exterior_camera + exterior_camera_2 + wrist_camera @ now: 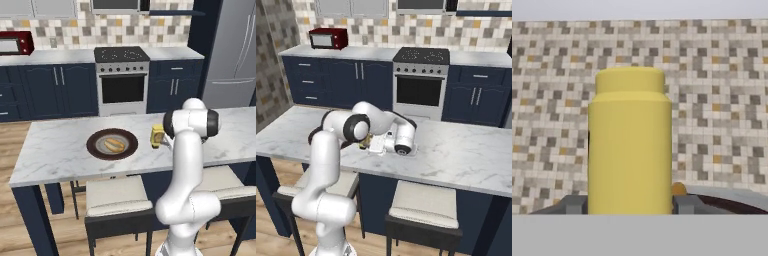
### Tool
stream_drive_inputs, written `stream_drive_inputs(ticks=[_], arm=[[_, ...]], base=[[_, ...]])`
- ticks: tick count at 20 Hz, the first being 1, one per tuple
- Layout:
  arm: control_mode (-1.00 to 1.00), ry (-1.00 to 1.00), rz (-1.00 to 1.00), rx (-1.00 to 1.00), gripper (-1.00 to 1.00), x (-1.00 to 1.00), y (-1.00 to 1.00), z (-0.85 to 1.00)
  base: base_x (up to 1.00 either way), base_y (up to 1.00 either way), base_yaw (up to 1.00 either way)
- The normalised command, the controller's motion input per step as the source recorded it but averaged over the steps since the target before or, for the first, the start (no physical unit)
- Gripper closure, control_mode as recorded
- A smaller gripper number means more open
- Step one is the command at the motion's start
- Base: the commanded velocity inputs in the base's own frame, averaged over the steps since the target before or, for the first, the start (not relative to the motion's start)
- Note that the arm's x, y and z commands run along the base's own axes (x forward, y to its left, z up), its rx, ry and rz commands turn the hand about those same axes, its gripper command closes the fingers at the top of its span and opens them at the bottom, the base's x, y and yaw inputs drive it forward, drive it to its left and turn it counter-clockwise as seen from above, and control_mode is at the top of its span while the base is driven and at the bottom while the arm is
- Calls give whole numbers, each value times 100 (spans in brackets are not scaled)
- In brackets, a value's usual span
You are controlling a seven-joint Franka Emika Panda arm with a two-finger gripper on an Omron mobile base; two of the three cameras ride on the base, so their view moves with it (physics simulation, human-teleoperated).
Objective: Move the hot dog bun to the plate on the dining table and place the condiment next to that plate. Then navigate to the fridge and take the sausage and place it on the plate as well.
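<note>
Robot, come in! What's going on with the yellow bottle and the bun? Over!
Pincer shut on yellow bottle, upright beside the plate. Bun on plate. Nothing in the way.

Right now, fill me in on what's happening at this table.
The white arm is handling the condiment, a yellow squeeze bottle held upright just above the dining table just beside the plate. In the hand view its tool has a finger on each side of the bottle. The hot dog bun already lies on the plate. The sausage is not on it.
</note>
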Motion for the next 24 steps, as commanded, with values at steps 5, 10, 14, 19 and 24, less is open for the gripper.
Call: stream_drive_inputs(ticks=[5, 10, 14, 19, 24], arm=[[-100, 0, 0, -7, 100, 9, 5, -26], [-100, 1, -6, -14, 100, 10, 2, -9], [-100, 2, -8, -10, 100, 18, 0, -10], [-100, 0, -6, -2, 100, 18, 4, -16], [-100, 0, 0, 0, 100, 30, 3, -34]], base=[[0, 0, 0], [0, 0, 0], [0, 0, 0], [0, 0, 0], [0, 0, 0]])
